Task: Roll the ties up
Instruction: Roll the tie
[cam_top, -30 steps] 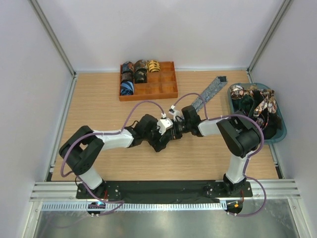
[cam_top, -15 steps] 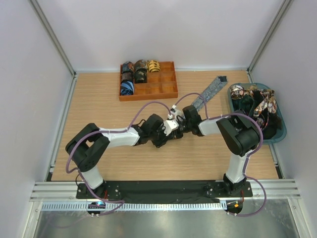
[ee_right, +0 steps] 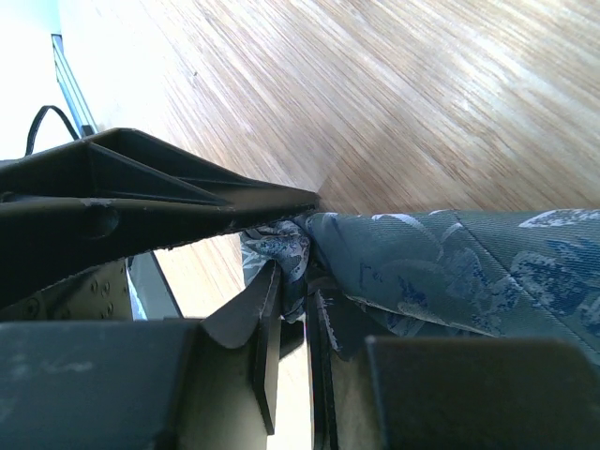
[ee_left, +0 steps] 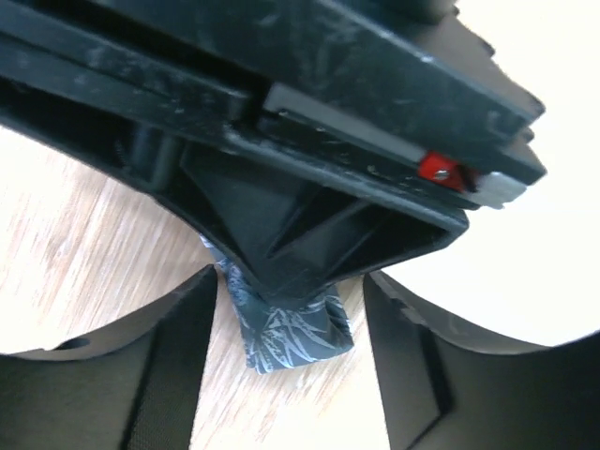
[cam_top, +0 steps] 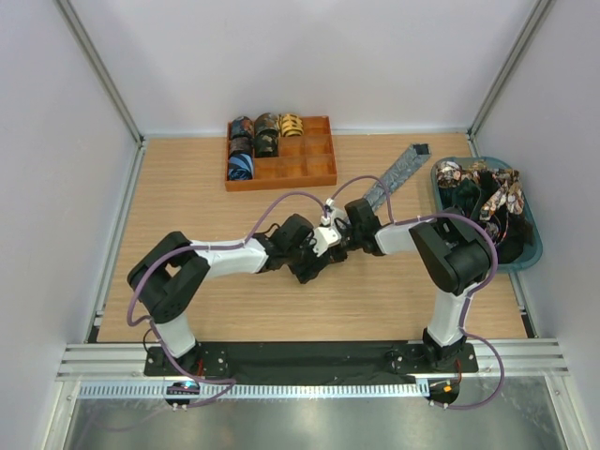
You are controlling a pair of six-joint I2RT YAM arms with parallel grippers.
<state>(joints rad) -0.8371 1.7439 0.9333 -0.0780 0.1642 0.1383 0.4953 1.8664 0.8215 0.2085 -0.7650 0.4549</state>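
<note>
So, over the last second the left gripper (ee_left: pixel 289 309) slid in closer to the right gripper (ee_right: pixel 292 281) mid-table. Its jaws pulled in from wide to about half, and they sat apart on either side of the tie's (ee_right: pixel 441 272) curled end. The right gripper was clamped on that end, which had barely a first fold in it. Couldn't tell from the wrist view whether the left pads were touching fabric; it looked like a sliver of gap on both sides. My read: this was a pinch or handover to get the roll started, so the rolling had hardly begun. The rest of the tie lay flat, running off toward the far right corner.

Room-wise, the tie's far tip lay near the bin (cam_top: pixel 532 234) of loose ties, so dragging it sideways could snag there. The tray (cam_top: pixel 323 176) with its rolls (cam_top: pixel 241 167) sat well apart at the back, with bare table (cam_top: pixel 187 187) to the left. The tightest spot was the two wrists, nearly touching.
</note>
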